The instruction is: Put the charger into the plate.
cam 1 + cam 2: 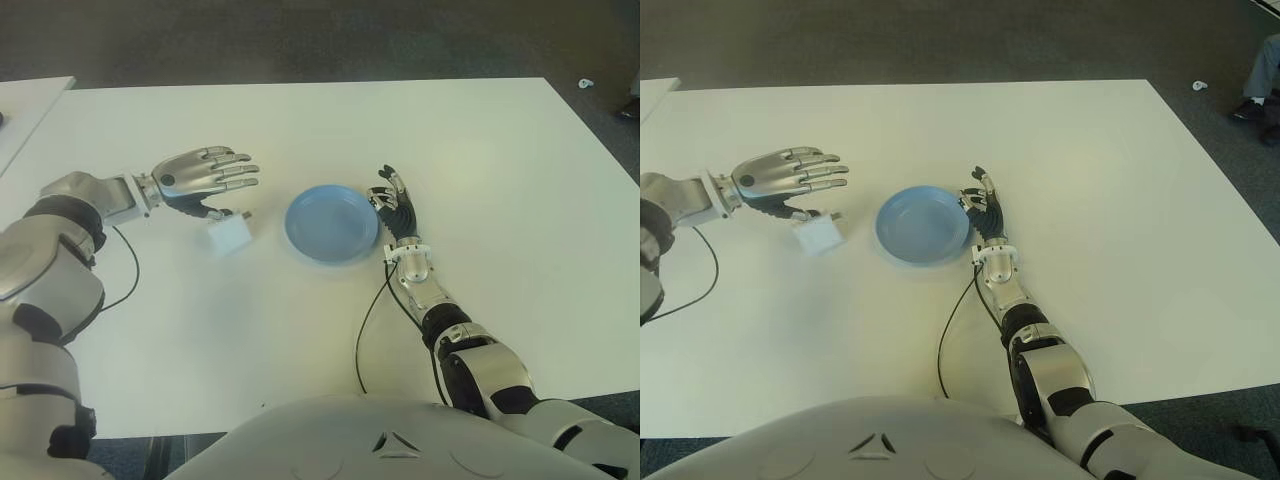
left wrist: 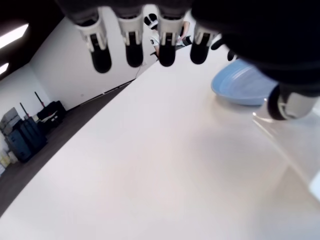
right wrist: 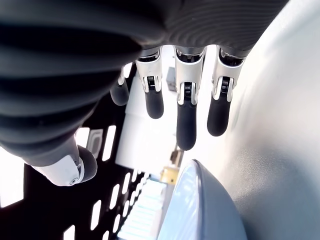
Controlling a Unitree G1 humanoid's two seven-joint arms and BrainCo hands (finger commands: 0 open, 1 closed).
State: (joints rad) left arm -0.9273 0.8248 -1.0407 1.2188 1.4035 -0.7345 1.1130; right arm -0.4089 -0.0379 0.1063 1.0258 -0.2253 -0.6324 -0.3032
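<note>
Left hand (image 1: 205, 178) hovers over the charger (image 1: 230, 236), fingers extended, grasping nothing. Right hand (image 1: 393, 205), fingers relaxed, sits beside the plate (image 1: 331, 223).

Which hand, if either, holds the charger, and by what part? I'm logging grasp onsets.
Neither. The left hand hovers open above the white charger on the table; the right hand is open beside the blue plate.

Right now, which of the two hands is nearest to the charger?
The left hand, open just above the white charger; the right hand is beyond the blue plate.
</note>
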